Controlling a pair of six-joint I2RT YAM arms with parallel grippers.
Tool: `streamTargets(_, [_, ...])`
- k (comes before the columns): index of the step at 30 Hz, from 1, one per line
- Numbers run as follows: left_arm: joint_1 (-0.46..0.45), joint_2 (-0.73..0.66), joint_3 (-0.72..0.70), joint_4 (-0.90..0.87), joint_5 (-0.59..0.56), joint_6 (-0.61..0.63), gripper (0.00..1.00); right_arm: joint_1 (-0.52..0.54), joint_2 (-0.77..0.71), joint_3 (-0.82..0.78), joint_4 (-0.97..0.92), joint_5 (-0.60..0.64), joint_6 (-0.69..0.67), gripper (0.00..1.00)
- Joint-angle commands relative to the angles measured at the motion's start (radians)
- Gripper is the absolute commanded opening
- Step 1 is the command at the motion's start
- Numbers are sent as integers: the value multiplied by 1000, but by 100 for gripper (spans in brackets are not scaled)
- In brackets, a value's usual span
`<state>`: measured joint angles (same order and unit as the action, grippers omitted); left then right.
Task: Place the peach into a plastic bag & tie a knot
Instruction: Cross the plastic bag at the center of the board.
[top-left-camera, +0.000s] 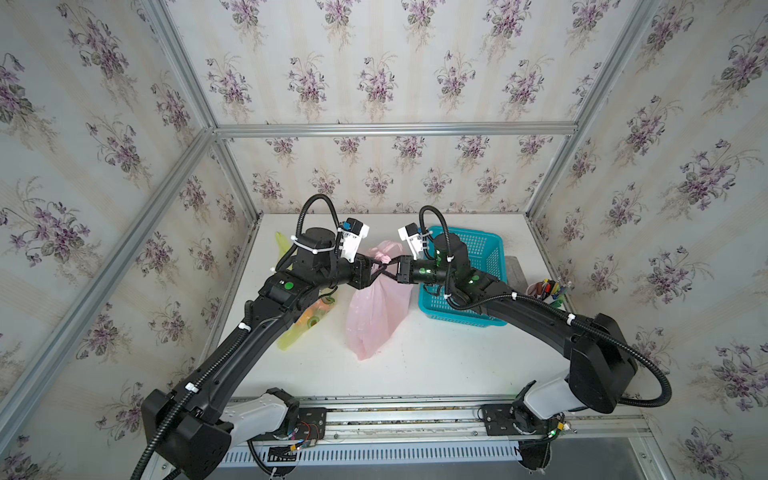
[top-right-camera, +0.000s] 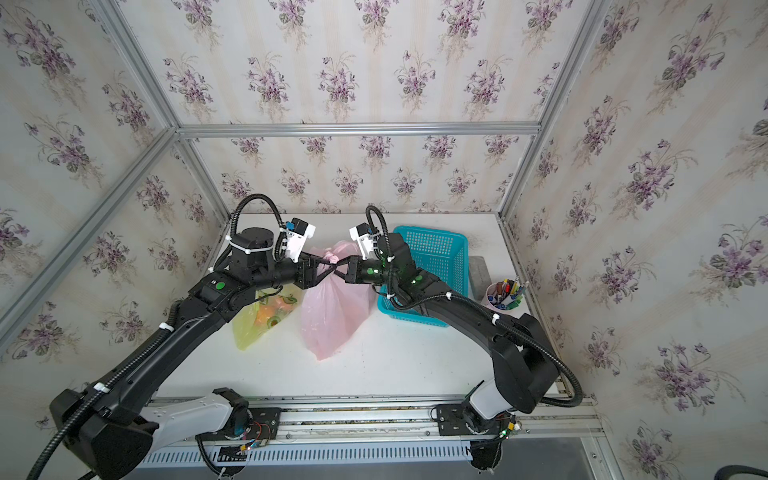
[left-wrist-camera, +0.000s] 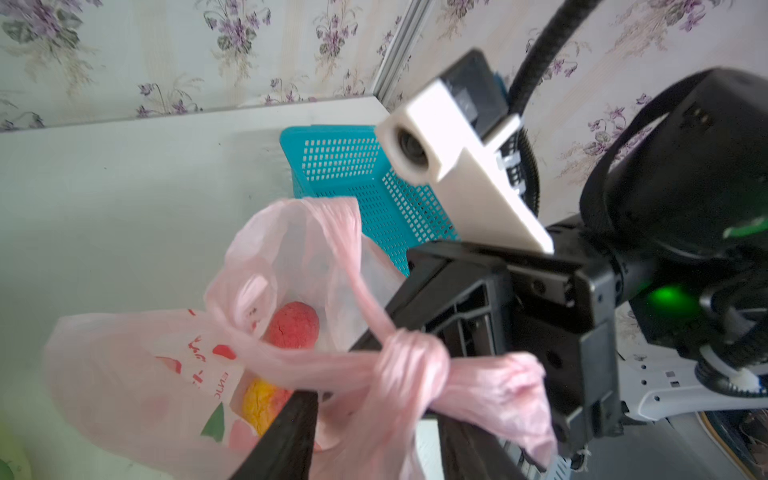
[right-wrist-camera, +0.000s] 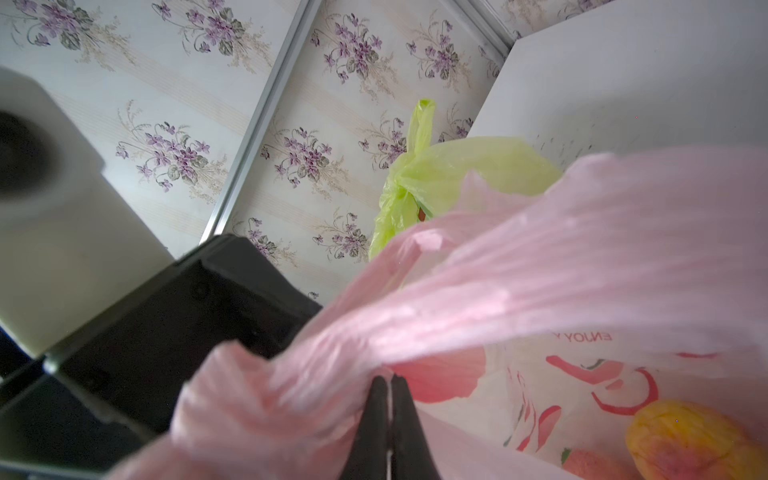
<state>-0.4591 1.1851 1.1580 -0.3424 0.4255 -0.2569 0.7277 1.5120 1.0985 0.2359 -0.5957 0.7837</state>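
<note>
**Knot formed at the bag mouth, both grippers meeting on it**

Closest in: left arm (top-left-camera: 257, 332) and right arm (top-left-camera: 540, 316), rising off the rail (top-left-camera: 395, 417) on the bench's near edge. Both reach to mid-bench.

Left to right across the bench (top-left-camera: 436, 365):
- yellow-green bag (top-right-camera: 249, 328) near the left edge, top tied, orange and green shapes inside
- pink bag (top-left-camera: 378, 316) at the middle
- teal basket (top-left-camera: 478, 253) toward the right
- grey block (top-left-camera: 515, 268) and cup of pens (top-left-camera: 544, 291) by the right edge

Left gripper (left-wrist-camera: 378, 409): fingers about halfway apart. Bunched pink plastic lies in the gap, with no clamp evident.
Right gripper (right-wrist-camera: 390, 386): fingers pressed together on a pink handle strand.

Peach (left-wrist-camera: 293, 326): inside the pink bag, seen through its mouth. It is red above and yellow below, with a strand crossing in front.

Key relation: the knot (left-wrist-camera: 415, 361) sits right at the left gripper's fingertips. It lies between the two grippers, which face each other along the bench's left-right line. The bag's long axis runs from the knot toward the near edge, its bottom resting on the bench. Neither arm is nearer, and only the right has a grip.

Judgement: the knot looks loose and the mouth beside it gapes. Cinching likely needs the left to close on the free tail (left-wrist-camera: 498, 395), then an outward pull along that left-right line.

Count: two arms, two grippers, two bags, one knot on the pink one, one peach, one basket, one block, one cup.
</note>
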Motion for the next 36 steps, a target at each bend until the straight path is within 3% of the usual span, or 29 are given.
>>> streamTargets(1, [0, 3, -3, 70, -26, -27, 48, 10, -3, 5, -6, -9, -7, 0])
streamTargets(9, [0, 22, -3, 75, -7, -29, 48, 22, -3, 10, -17, 3, -15, 0])
streamTargets(14, [0, 27, -15, 53, -9, -14, 40, 22, -4, 17, -24, 8, -21, 0])
streamTargets(21, [-1, 40, -9, 49, -11, -11, 23, 22, -9, 35, -54, 12, -44, 0])
streamTargets(27, [0, 24, 1, 52, -7, 38, 1, 15, -32, 56, -136, 28, -119, 0])
streamTargets(28, [2, 19, 6, 53, 17, 51, 0, 8, -43, 64, -167, 30, -147, 5])
streamTargets(32, [25, 18, 47, 52, 176, 100, 0, -37, -118, 84, -290, 1, -284, 40])
streamTargets(36, [86, 60, 97, 51, 384, 117, 0, -89, -237, 84, -402, -6, -422, 56])
